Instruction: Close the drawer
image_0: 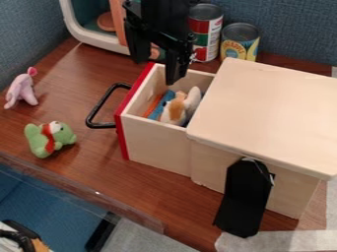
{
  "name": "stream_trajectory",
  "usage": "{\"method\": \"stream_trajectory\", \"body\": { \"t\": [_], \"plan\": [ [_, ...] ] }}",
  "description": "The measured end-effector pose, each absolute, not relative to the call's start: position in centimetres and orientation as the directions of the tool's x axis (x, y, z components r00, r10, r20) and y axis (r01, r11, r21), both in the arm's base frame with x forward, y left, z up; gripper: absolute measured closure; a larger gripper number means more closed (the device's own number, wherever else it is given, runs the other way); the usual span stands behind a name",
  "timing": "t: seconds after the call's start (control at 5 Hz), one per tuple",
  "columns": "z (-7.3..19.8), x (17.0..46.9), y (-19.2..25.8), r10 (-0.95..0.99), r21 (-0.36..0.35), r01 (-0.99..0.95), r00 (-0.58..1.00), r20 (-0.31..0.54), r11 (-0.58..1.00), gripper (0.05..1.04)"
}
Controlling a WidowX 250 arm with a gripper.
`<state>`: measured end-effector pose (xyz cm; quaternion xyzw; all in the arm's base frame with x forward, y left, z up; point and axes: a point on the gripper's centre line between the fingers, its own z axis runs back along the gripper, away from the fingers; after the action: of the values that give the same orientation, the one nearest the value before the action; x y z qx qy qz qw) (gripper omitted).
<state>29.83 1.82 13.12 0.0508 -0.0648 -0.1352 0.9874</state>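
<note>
While the drawer (pixel 154 147) stands open from the left side of the wooden box (pixel 270 108), its black handle (pixel 95 110) facing left, a white-and-orange plush toy (pixel 175 110) lies inside beside something blue. Above the drawer's far end hangs the gripper (pixel 156 70), fingers spread well apart, holding nothing. Behind stand two cans, one with a red, white and green label (pixel 205 37), the other's yellow and blue (pixel 238 49). Left of the drawer lie a green plush (pixel 49 139) and a pink one (pixel 22 90).
</note>
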Motion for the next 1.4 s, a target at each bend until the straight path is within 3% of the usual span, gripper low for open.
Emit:
{"method": "stream_trajectory", "body": {
  "t": [0.4,0.8,1.0,1.2,1.4],
  "plan": [
    [11.3,29.3,4.0,-0.194,0.094,0.189,0.98,0.045,0.977,0.083],
    [10.3,29.1,9.9,-0.007,0.084,-0.001,0.996,0.091,0.996,0.082],
    [8.7,28.2,13.1,0.127,0.033,-0.132,0.983,0.131,0.991,0.083],
    [6.4,28.7,13.8,0.177,-0.076,-0.167,0.972,0.152,0.983,0.083],
    [4.8,29.4,14.2,0.202,-0.136,-0.183,0.97,0.137,0.974,0.082]
  ]
}}
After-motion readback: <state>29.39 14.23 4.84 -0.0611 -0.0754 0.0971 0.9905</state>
